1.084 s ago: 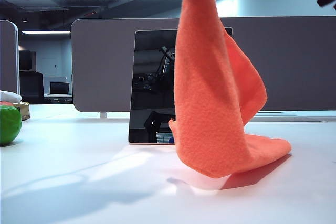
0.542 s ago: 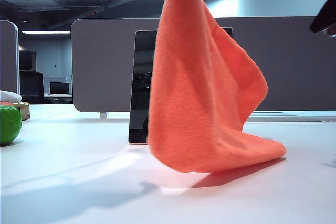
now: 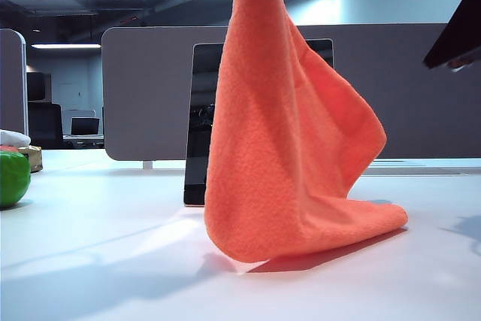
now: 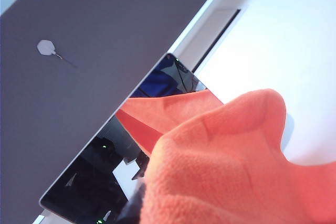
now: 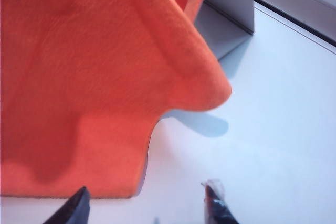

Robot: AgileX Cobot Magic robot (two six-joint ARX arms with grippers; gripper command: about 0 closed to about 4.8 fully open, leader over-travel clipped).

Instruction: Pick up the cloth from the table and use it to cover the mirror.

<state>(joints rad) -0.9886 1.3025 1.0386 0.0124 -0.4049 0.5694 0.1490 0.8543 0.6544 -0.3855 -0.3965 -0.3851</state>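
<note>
The orange cloth (image 3: 285, 148) hangs from above the exterior view's top edge, its lower end resting on the white table (image 3: 113, 261). It drapes in front of the upright dark mirror (image 3: 200, 125) and hides most of its face. My left gripper is above that frame, shut on the cloth's top. In the left wrist view the cloth (image 4: 236, 171) hides the jaws, and the mirror (image 4: 94, 177) is beyond it. My right gripper (image 5: 147, 203) is open and empty, well above the table beside the cloth's edge (image 5: 79, 77). The same gripper (image 3: 455, 43) shows at upper right.
A grey-brown divider panel (image 3: 143, 95) stands behind the mirror. A green round object (image 3: 11, 178) sits at the far left of the table. Bare white table (image 5: 273, 129) lies in front of the right gripper.
The hanging cloth has swung left, now covering more of the mirror's face. The right gripper has come down further into the exterior view's upper right.
</note>
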